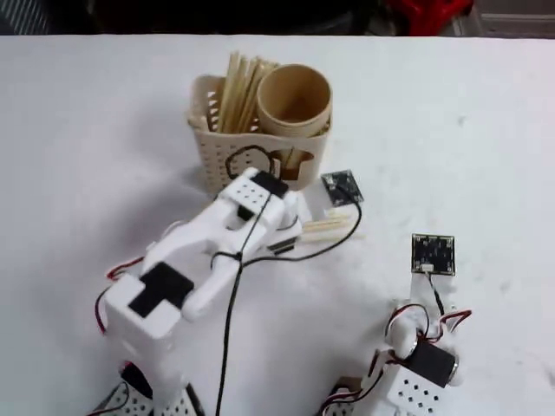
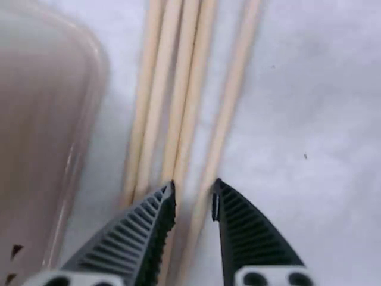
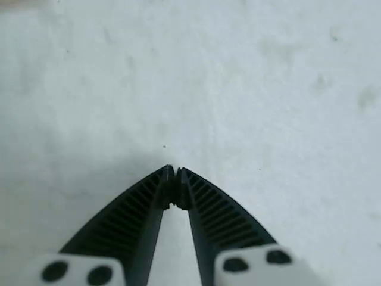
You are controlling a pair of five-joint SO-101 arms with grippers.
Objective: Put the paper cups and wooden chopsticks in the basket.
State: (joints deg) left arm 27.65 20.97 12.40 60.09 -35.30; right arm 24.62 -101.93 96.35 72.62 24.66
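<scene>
Your left gripper [image 2: 193, 199] is spread, jaws either side of one of the loose chopsticks [image 2: 184, 89]. They lie on the table [image 1: 87, 130] at the basket's [image 1: 208, 156] 5 o'clock, high view. Sticks look light, stiff, slick and apt to roll, so I'd pinch several mid-length. Basket wall is close at 11, open room toward 3. Paper cup [image 1: 295, 100] is already in the basket w/ more sticks. Right gripper [image 3: 174, 179] is pressed together, empty.

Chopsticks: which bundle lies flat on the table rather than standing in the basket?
The bundle beside the basket, at the open left gripper; the other chopsticks stand inside.
</scene>
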